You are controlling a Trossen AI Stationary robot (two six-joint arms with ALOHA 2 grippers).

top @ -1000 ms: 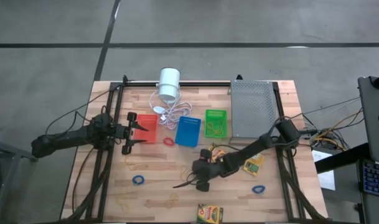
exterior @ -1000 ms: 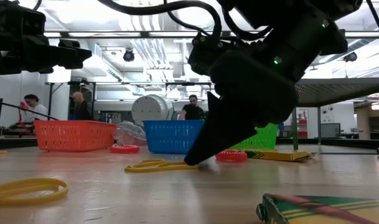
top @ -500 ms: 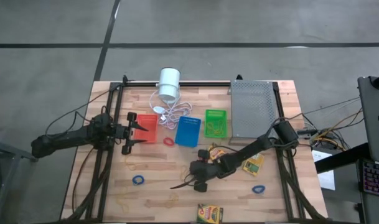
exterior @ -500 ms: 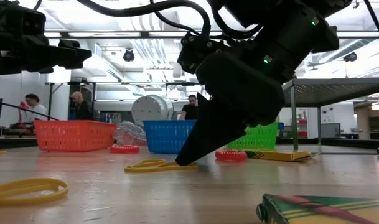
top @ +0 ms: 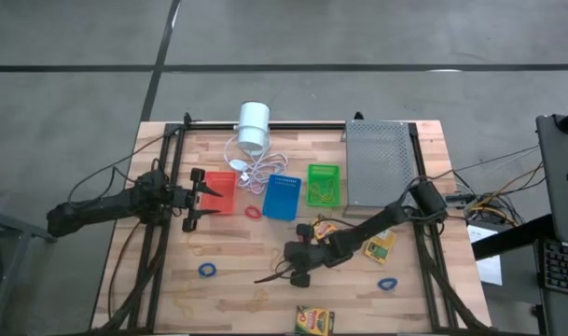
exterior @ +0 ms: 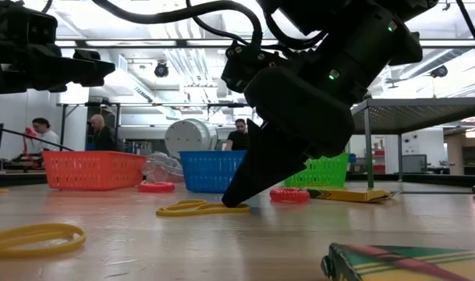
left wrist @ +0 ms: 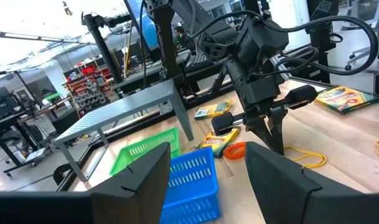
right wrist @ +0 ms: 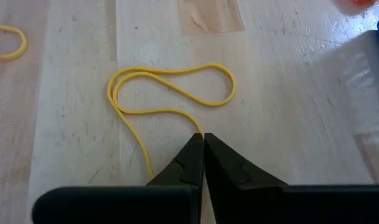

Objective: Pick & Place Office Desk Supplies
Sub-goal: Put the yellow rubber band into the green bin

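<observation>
You're looking at a task barely started. Largest first: the grey tray (top: 380,164) is sitting at 1 o'clock on the table (top: 265,280). The red basket (top: 220,192), blue basket (top: 283,196) and green basket (top: 323,184) are lining up across the middle toward 12; only the green one is showing something inside, and what it is I cannot tell. Crayon boxes are lying loose: one (top: 314,320) at 6, one (top: 380,247) at 4. Rubber bands are scattered: blue (top: 206,271) at 8, blue (top: 387,283) at 4, red (top: 254,212) beside the blue basket. The right gripper (right wrist: 203,138) is pinching together on a yellow rubber band (right wrist: 170,93) near centre, not lifting yet. The left gripper (top: 209,198), fingers apart and empty, is waiting at 9 by the red basket.
</observation>
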